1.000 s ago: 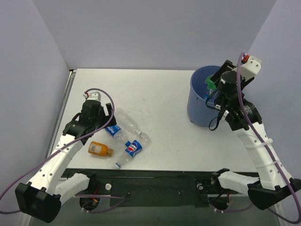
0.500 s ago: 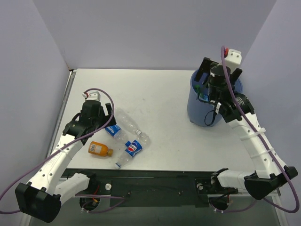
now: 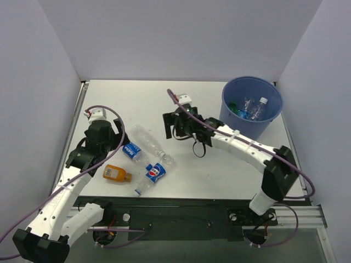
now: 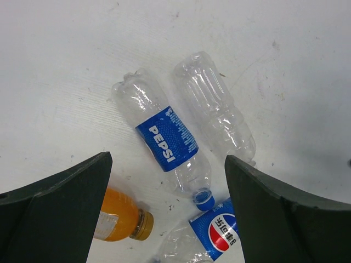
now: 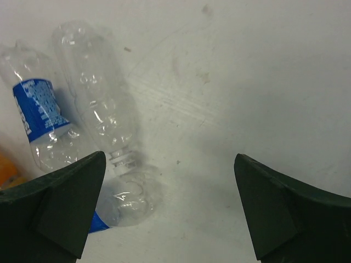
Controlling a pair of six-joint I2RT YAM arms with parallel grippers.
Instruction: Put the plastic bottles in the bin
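Four plastic bottles lie at the table's left front: a clear unlabelled one (image 3: 149,141) (image 4: 216,112) (image 5: 96,107), a Pepsi-labelled one (image 3: 134,152) (image 4: 170,139) (image 5: 38,118), a second Pepsi bottle (image 3: 151,178) (image 4: 219,233) and a stubby orange one (image 3: 116,173) (image 4: 118,216). The blue bin (image 3: 224,101) at the back right holds a green bottle (image 3: 235,107) and a clear white-capped one (image 3: 258,108). My left gripper (image 3: 116,139) (image 4: 167,161) hangs open above the first Pepsi bottle. The right gripper (image 3: 174,130) (image 5: 170,159) is open and empty over bare table, just right of the clear bottle.
White walls close the table at the back and both sides. The right arm stretches from its base at the front right across the middle of the table, passing in front of the bin.
The right gripper opened over the bin, leaving the green bottle inside, then swung left to the table's middle. The left arm shifted slightly left and toward the front.
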